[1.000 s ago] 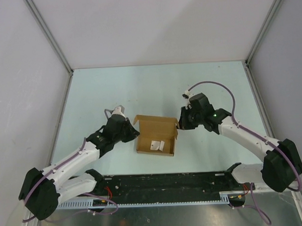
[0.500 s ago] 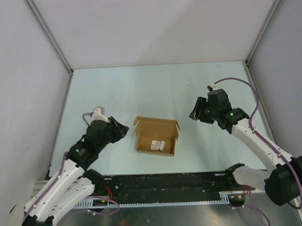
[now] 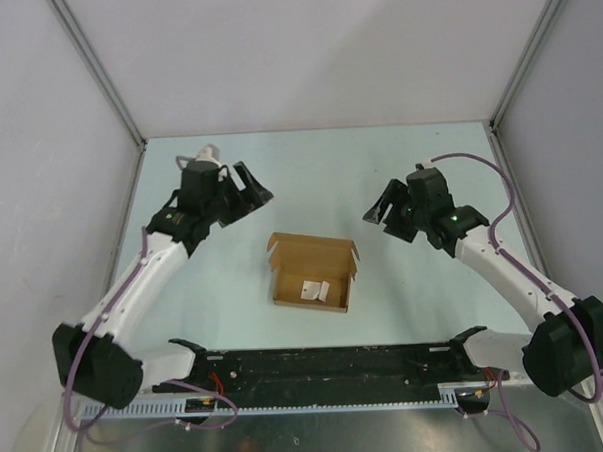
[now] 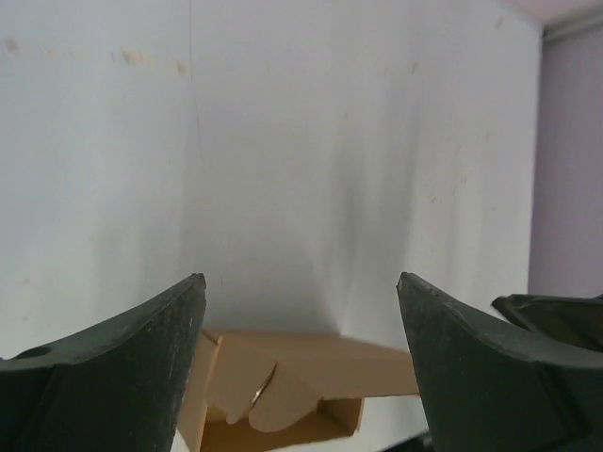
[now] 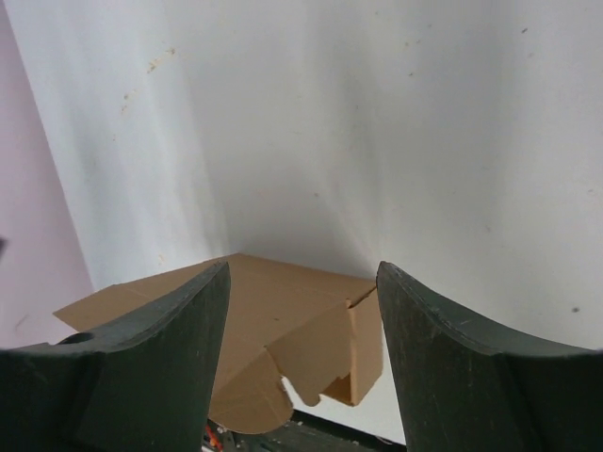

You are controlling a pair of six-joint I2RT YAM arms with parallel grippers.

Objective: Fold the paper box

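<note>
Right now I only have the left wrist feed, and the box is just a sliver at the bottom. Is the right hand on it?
Observer: No. From the top camera, the right hand is open and apart from the box, off its far right corner.
Operator: And the left hand?
Observer: The left hand sits past the box's far left corner, not touching it.
Operator: Box closed?
Observer: No, the top looks open. A small white piece lies inside.

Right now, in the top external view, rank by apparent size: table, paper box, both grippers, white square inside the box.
1. table, largest
2. paper box
3. left gripper and right gripper: alike, not ranked against each other
4. white square, smallest
</note>
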